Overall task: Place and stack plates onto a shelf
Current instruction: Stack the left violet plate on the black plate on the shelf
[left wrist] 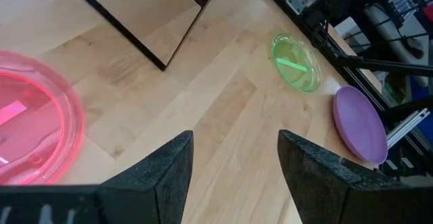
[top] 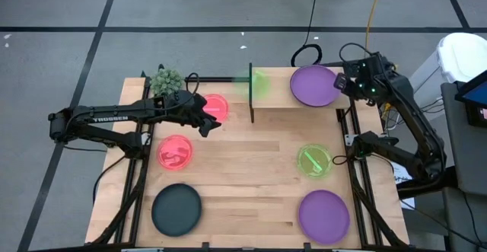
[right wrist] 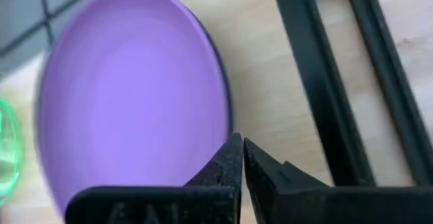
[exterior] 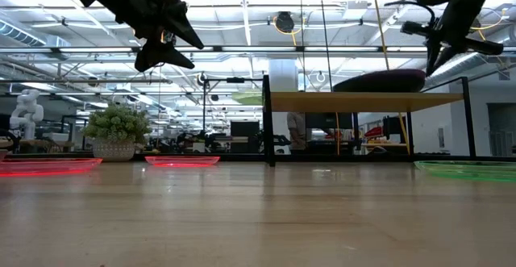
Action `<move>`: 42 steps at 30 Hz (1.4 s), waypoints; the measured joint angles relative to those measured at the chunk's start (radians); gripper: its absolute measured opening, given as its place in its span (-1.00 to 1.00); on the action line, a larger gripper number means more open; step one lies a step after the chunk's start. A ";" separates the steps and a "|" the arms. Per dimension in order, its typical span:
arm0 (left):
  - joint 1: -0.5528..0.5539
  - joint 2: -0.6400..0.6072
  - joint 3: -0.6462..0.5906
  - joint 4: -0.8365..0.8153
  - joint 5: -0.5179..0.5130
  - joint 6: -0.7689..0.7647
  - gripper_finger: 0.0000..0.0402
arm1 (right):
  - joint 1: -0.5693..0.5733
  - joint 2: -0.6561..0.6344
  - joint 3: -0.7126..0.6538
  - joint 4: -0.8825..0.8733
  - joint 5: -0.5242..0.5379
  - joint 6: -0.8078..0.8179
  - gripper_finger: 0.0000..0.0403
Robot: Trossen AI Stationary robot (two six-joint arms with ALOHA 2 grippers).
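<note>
Plates point(top: 175, 152) are looking light, stiff and slippery (best pinched at the rim), left gripper point(top: 207, 120) hovering jaws apart, right gripper point(top: 344, 83) hanging closed.

R wrist cam: right gripper point(right wrist: 241, 158) fingers pressed together, tips just off the edge of a large purple plate point(right wrist: 132, 95). Plate lies flat on light wood shelf point(right wrist: 270, 82). Sliver of green plate point(right wrist: 7, 149) at far side. Dark frame bars point(right wrist: 318, 82) cross the wood beside the gripper.
</note>
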 joint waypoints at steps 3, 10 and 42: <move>0.000 0.000 0.000 0.000 0.000 0.000 0.10 | 0.017 -0.019 0.000 0.074 -0.014 0.052 -1.00; 0.000 0.000 0.000 -0.005 0.000 0.000 0.10 | 0.126 -0.022 0.001 0.288 -0.014 0.156 -1.00; 0.002 0.000 0.000 -0.078 -0.062 -0.026 0.10 | 0.372 0.409 0.131 0.188 0.042 0.009 -1.00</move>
